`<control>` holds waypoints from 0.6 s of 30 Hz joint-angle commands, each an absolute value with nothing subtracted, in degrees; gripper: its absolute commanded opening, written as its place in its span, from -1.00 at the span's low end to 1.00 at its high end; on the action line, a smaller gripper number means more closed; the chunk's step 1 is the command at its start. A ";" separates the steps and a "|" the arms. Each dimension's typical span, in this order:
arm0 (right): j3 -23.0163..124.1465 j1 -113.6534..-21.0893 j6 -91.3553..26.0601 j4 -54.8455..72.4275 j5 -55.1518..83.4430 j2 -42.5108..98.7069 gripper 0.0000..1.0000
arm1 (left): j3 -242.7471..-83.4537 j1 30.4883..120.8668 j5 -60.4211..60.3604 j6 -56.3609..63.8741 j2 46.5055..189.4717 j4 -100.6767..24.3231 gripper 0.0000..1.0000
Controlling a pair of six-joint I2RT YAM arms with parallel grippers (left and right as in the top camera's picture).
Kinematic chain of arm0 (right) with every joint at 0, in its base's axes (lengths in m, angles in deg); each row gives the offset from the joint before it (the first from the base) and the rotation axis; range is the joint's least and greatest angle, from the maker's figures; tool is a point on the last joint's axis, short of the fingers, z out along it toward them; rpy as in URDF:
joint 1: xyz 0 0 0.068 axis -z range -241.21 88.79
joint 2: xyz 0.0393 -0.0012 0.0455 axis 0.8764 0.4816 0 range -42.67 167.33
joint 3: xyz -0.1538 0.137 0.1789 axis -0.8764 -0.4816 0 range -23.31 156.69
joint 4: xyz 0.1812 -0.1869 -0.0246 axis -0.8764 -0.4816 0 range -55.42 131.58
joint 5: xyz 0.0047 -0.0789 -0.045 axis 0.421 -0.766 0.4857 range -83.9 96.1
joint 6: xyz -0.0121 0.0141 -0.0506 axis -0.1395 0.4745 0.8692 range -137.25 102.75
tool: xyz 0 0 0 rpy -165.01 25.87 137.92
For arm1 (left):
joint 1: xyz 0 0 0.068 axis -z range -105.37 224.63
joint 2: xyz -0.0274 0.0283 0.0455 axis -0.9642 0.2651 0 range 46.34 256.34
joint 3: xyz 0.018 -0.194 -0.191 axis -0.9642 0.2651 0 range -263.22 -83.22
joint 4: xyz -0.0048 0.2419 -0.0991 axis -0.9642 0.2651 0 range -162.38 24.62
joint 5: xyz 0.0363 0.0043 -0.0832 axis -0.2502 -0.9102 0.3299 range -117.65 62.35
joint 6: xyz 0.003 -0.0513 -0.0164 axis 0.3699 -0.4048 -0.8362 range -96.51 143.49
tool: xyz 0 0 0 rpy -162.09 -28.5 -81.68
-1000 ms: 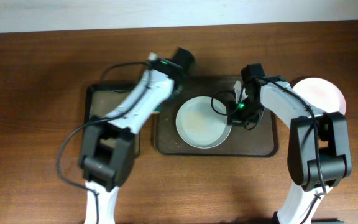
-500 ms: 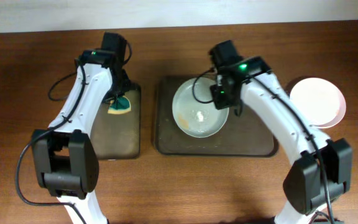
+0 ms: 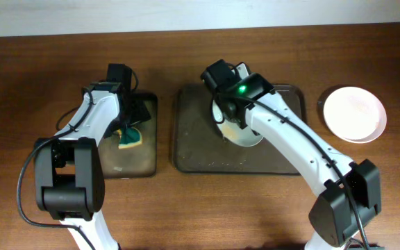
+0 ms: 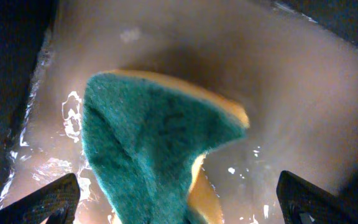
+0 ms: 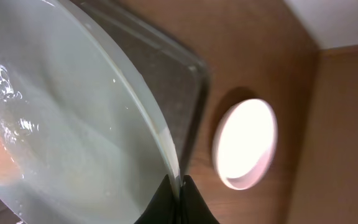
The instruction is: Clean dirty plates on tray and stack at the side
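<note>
L fingers (image 3: 128,119) released over sponge (image 4: 160,143), R fingers (image 5: 180,199) clenched on tilted plate (image 5: 73,124) rim, over tray (image 3: 200,149)

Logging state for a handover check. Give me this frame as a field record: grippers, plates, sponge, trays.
left gripper: open, jaws wide on either side of the sponge
sponge: green and yellow, lying in the small black tray
right gripper: shut on the rim of the held plate
held plate: tilted over the large tray; cannot tell if its lower edge touches
second plate: flat on the table, right of the large tray
plates visible: two
</note>
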State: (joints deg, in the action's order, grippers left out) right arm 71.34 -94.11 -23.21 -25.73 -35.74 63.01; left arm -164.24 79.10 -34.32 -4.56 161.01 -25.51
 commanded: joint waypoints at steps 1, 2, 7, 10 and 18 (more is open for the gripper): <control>72.67 -98.14 -21.39 -25.78 -50.28 62.03 -0.92 | -169.37 78.97 -32.77 -3.62 156.95 -23.39 0.99; 72.67 -99.97 -19.36 -25.73 -55.44 62.03 -0.92 | -171.08 78.97 -32.75 -3.62 155.05 -22.06 0.99; 72.67 -106.03 -18.68 -25.71 -74.67 62.03 -0.92 | -173.20 78.97 -32.77 -3.62 146.89 -19.98 0.99; 72.67 -108.39 -18.70 -25.36 -78.60 62.03 -0.92 | -173.20 78.97 -32.79 -3.62 144.12 -19.98 0.99; 72.65 -103.58 -16.65 -21.36 -65.75 62.07 -0.92 | -173.15 78.97 -32.82 -3.62 143.94 -19.98 0.99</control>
